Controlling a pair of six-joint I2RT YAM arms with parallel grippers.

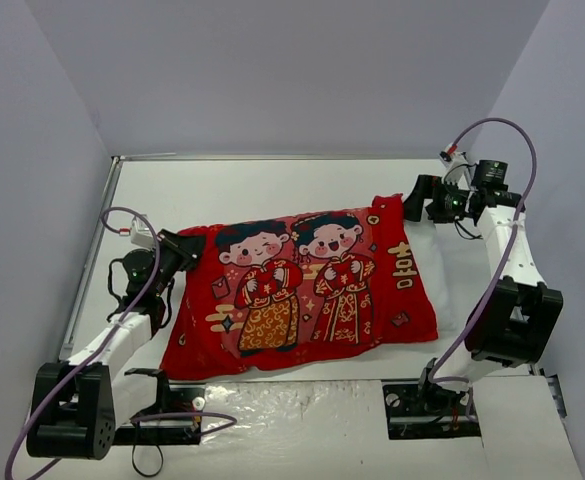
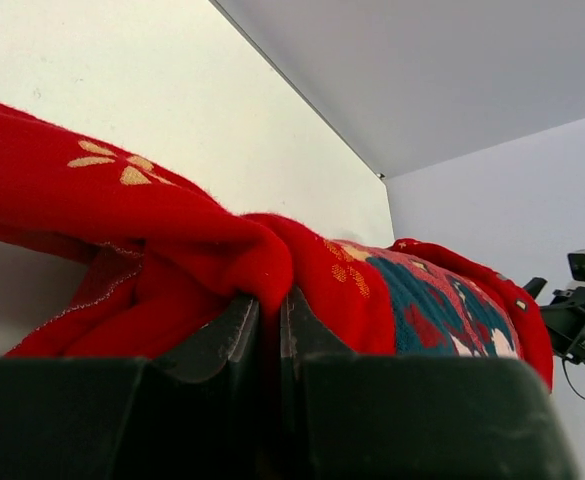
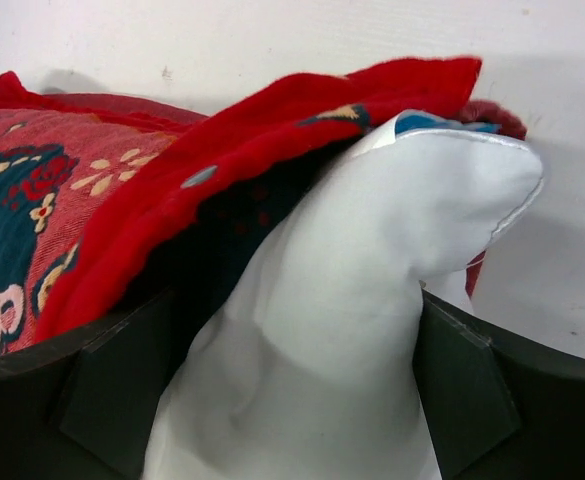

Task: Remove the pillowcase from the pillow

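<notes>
L gripper [image 2: 270, 305] pinched shut on red cartoon-print pillowcase [image 1: 302, 285] edge; R gripper [image 3: 292, 380] spread wide, white pillow [image 3: 372, 230] corner between its fingers.

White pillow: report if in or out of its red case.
Mostly in: only the right end of the plump white stuffed pillow pokes from the red printed fabric pillowcase.

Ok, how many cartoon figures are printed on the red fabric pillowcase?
2. The left figure sits left of centre on the red fabric pillowcase; the right figure stands beside it. The underside is hidden and may carry more.
</notes>
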